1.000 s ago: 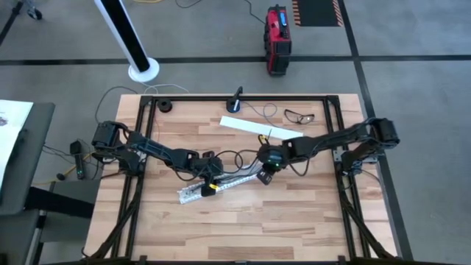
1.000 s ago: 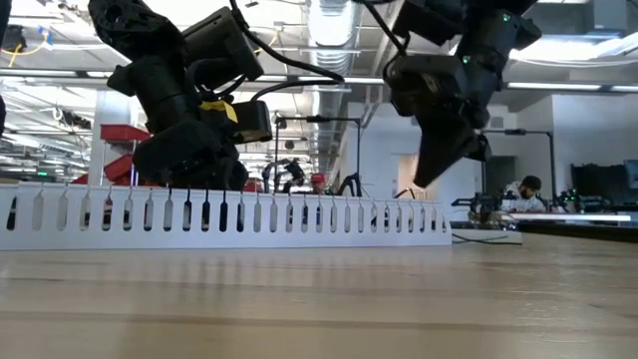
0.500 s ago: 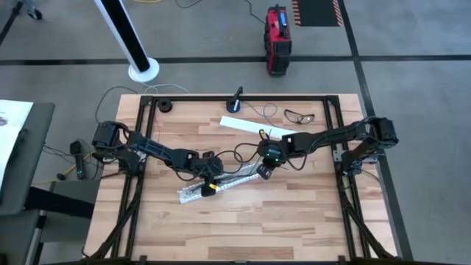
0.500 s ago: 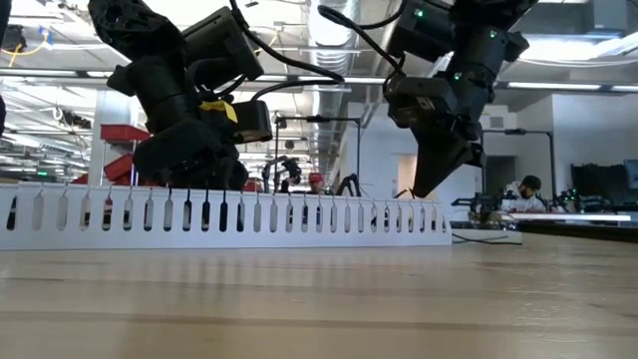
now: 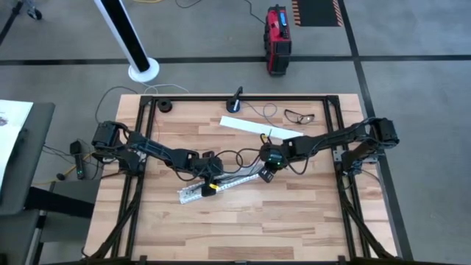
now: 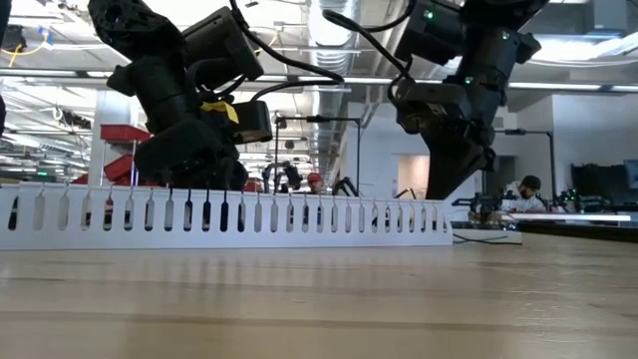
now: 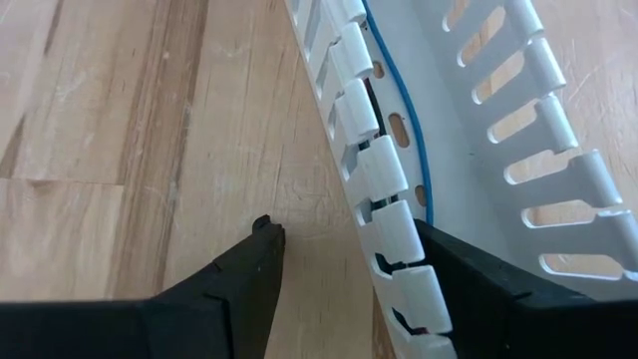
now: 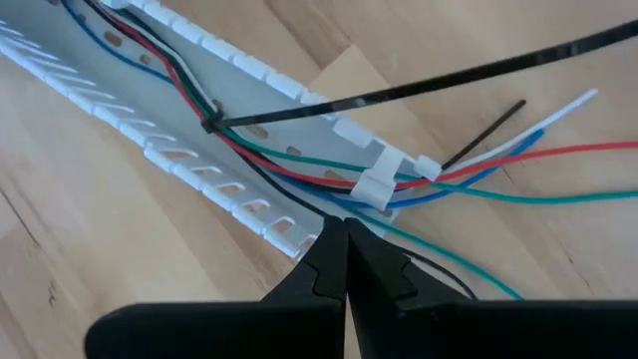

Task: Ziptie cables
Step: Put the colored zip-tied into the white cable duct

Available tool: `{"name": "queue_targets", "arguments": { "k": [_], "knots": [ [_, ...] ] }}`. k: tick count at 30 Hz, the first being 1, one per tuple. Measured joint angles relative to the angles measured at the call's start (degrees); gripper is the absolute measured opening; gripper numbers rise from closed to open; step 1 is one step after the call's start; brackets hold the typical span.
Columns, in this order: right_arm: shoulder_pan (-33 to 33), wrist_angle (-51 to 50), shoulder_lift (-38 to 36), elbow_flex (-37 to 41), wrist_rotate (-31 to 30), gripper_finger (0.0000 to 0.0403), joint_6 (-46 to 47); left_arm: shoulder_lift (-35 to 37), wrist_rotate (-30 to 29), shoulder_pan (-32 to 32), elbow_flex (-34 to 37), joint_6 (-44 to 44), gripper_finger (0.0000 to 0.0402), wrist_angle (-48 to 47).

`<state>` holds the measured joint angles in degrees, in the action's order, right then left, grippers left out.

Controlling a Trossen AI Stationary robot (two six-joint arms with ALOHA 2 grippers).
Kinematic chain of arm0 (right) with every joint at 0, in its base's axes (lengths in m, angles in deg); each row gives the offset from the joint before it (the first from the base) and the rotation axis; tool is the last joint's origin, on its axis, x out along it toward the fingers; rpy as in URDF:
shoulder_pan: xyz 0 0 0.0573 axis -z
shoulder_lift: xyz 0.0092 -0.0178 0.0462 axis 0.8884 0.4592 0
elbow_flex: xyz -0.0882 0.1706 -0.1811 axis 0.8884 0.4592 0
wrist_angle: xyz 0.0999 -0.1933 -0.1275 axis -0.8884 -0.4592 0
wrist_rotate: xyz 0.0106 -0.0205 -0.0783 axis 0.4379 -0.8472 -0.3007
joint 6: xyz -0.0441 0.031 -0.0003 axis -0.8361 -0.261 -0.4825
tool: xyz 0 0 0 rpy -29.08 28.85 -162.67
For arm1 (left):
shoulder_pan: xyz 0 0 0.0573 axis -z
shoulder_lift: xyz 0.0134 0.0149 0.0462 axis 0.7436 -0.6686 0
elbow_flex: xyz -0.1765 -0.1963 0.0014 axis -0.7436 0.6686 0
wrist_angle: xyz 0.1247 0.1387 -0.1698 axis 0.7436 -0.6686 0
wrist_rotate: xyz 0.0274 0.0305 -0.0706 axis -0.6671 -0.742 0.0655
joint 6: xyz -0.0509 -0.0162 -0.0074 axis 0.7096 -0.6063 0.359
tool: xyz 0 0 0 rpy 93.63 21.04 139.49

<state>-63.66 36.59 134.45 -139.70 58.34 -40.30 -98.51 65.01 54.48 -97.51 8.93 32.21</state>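
A long white slotted duct [image 5: 193,193] lies slantwise at the table's middle. The cables [image 8: 299,165], red, green, blue, black and white wires, run along inside it and spill out of its right end. A black zip tie [image 8: 210,123] circles them inside the duct, and its long tail [image 8: 478,75] sticks out past the end. My right gripper [image 8: 345,227] is shut, pointing down at the duct's right end [image 5: 259,175]. My left gripper [image 7: 354,249] is open near the duct's left part. One finger [image 7: 261,249] is outside a side wall and the other [image 7: 449,264] is inside the duct. My left gripper straddles the duct's slotted side wall [image 7: 394,234] from above; I cannot tell whether the inner finger touches the wall. My right gripper's shut tips stand at the duct's near wall [image 8: 289,231], where a black wire [image 8: 439,271] passes behind them; whether they touch either cannot be told.
A flat white strip [image 5: 257,126], safety glasses [image 5: 298,115], a small dark upright device [image 5: 235,100] with a pale cord and a black round part [image 5: 164,105] lie along the far side. Dark wire loops [image 5: 234,155] lie between the arms. The table's near half is bare wood.
My right gripper has come down toward the duct's right end and tipped from a slant to nearly upright. It has stayed shut. My left gripper and the duct have kept still.
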Motion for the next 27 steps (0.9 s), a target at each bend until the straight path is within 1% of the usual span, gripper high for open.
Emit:
{"name": "queue_targets", "arguments": {
  "k": [19,22,27],
  "knots": [
    [0.74,-0.19,0.02,0.05,-0.14,0.0002,1.37,-0.03,0.00,0.00,0.07,-0.02,0.0207,0.43],
    [0.76,-0.21,0.02,0.06,-0.16,0.0011,1.37,-0.07,0.00,0.00,0.09,-0.02,0.0207,0.68],
    [0.80,-0.19,0.04,0.09,-0.18,0.0039,1.37,-0.07,0.00,0.00,0.09,-0.04,0.0207,0.79]
  ]
}}
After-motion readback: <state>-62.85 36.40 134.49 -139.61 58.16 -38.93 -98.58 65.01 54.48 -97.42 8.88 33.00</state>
